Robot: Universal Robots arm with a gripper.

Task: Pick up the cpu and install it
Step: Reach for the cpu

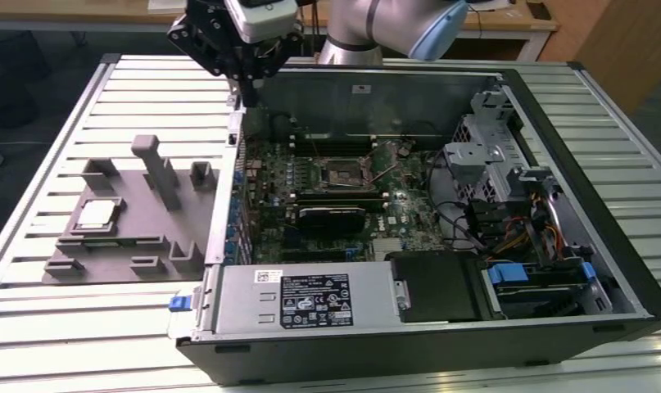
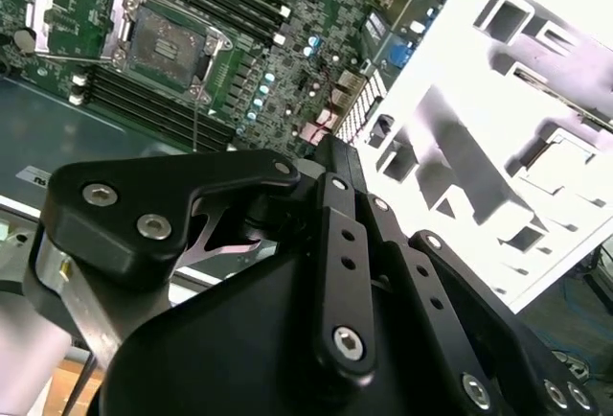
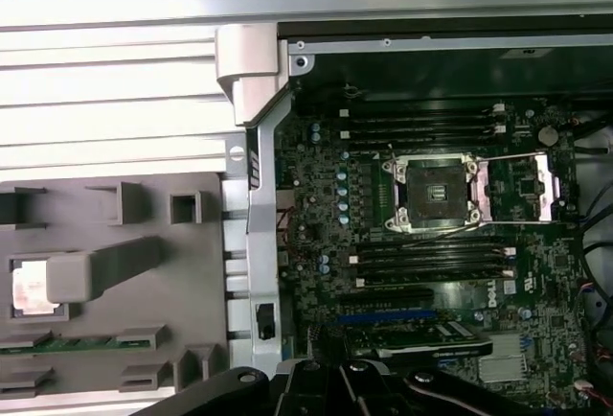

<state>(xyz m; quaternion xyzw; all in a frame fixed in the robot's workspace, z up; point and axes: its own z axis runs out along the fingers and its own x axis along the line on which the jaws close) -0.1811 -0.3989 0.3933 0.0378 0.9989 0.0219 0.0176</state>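
Slatted worktable (image 1: 46, 327) is bearing an open computer case (image 1: 418, 352), the cpu (image 1: 95, 214) lying unpicked in the grey fixture (image 1: 111, 255) at the case's nine o'clock, the motherboard socket (image 1: 341, 173) waiting empty, while the gripper (image 1: 245, 92), fingers drawn together on nothing, is hovering at eleven o'clock.

I see the cpu (image 1: 95, 214) as a small flat square chip, with a shiny silver top and a pale rim around it. It lies flat, top side up, in a square pocket of the grey fixture (image 1: 123, 250). This is on the exterior view's left, outside the computer case (image 1: 418, 360) and well apart from the socket (image 1: 342, 172) on the board. In my first wrist view a grey post (image 3: 72, 275) of the fixture hides one part of the cpu (image 3: 27, 289). It is not yet installed.
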